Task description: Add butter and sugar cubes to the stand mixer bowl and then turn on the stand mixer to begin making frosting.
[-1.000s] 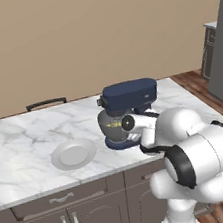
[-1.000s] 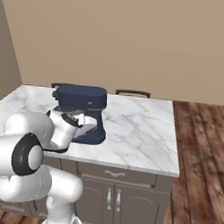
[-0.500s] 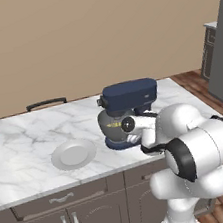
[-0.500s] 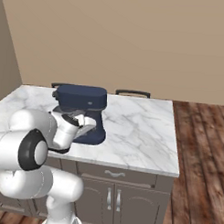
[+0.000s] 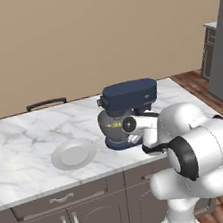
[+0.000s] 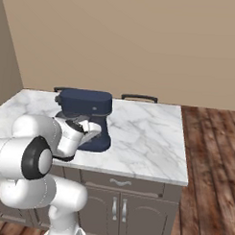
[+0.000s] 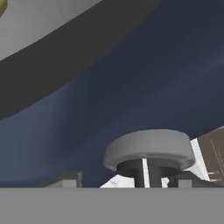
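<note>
– Gripper [image 7: 124, 180] first: where do we have it?
– Low against the column of the mixer [image 5: 131, 95], with the silver knob [image 7: 148, 151] just ahead of the two dark tips. We cannot tell whether the jaws are clamped on the knob or only stand either side of it.
– So which step are we on?
– Switching the mixer on, by our reckoning. The plate [image 5: 57, 159] lies bare on the counter [image 5: 27, 141], and a sliver of yellow, likely the butter [image 7: 1, 8], shows at the bowl [image 5: 111, 126] under the mixer's head. Whether the sugar went in we cannot tell.
– What does the next move ask of us?
– A firm hold on the knob's rim, then a turn about its stem without slipping off.
– How will it handle?
– It's a flat round disc on a short dark stem, smooth and metallic, so grip may be poor. The mixer body is glossy navy, the bowl dull grey metal tapering downward, the counter veined white marble
</note>
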### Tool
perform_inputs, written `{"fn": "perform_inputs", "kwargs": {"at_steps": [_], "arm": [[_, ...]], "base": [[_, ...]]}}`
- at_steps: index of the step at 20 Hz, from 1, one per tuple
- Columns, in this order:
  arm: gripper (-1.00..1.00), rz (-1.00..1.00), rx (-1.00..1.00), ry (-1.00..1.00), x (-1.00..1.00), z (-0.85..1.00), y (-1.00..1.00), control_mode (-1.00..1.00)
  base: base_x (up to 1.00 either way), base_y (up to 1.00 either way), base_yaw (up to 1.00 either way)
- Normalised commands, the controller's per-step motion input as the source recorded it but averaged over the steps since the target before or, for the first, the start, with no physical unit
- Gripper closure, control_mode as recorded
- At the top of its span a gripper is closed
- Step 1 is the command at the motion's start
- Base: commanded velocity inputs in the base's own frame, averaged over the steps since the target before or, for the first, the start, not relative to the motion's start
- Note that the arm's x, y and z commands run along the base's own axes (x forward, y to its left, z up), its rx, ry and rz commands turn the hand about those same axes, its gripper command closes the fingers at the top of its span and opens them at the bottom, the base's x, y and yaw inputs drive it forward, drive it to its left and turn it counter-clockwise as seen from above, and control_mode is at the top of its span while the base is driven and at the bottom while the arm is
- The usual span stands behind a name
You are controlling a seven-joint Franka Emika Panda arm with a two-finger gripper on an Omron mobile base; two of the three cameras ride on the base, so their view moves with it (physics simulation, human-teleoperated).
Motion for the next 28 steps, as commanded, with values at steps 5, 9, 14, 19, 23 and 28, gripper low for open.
{"fn": "perform_inputs", "kwargs": {"at_steps": [5,9,14,19,23,28], "arm": [[1.00,0.00,0.00,0.00,0.32,0.00,0.00,-1.00],[1.00,0.00,0.01,-0.07,0.19,0.00,0.00,-1.00],[1.00,0.00,0.08,-0.06,0.19,0.00,0.00,-1.00],[1.00,0.00,0.16,-0.01,0.30,0.05,0.00,-1.00],[1.00,0.00,0.19,0.00,0.36,0.15,0.00,-1.00],[1.00,0.00,0.21,0.00,0.34,0.11,0.00,-1.00]], "base": [[0.00,0.00,0.00],[0.00,0.00,0.00],[0.00,0.00,0.00],[0.00,0.00,0.00],[0.00,0.00,0.00],[0.00,0.00,0.00]]}}
